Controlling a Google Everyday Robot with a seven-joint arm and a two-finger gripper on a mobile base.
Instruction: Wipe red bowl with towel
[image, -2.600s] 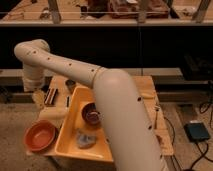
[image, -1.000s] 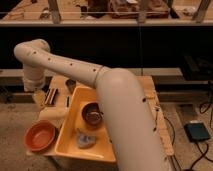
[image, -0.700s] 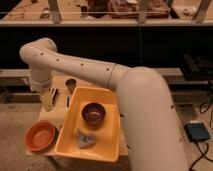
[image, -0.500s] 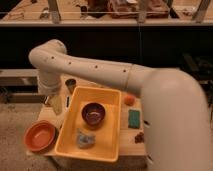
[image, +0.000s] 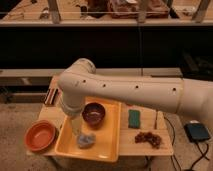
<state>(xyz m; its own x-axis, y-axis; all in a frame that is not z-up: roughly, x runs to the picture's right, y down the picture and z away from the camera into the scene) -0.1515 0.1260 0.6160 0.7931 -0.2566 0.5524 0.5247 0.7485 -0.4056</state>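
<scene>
Hanging over the yellow tray (image: 107, 145), the claw (image: 76, 129) sits just at ten o'clock of the crumpled grey-blue towel (image: 86, 140). Whether it is released or clenched I cannot tell, nor whether it touches the cloth yet.

The main risk, as I judge it, is a poor pick. The towel lies in a loose heap near the tray's six o'clock wall, so a shallow pinch could catch only a fold and let the cloth drop on the way out. A descent that is too deep could press on the tray floor and slide the tray on the desk (image: 150, 117).

A second risk is the dark bowl (image: 93, 113), which stands in the tray just at twelve o'clock of the towel, close to the wrist. The bulky arm (image: 130, 92) could nudge it when it swings.

The red bowl (image: 41, 135) sits outside the tray, on the desk at the tray's nine o'clock. Reaching it means carrying the towel over the tray wall, where a trailing corner might snag.

The tray holds only the towel and the dark bowl. Both bowls look empty. A green sponge (image: 134, 118) and a brown clump (image: 148, 138) lie on the desk at the tray's three o'clock.
</scene>
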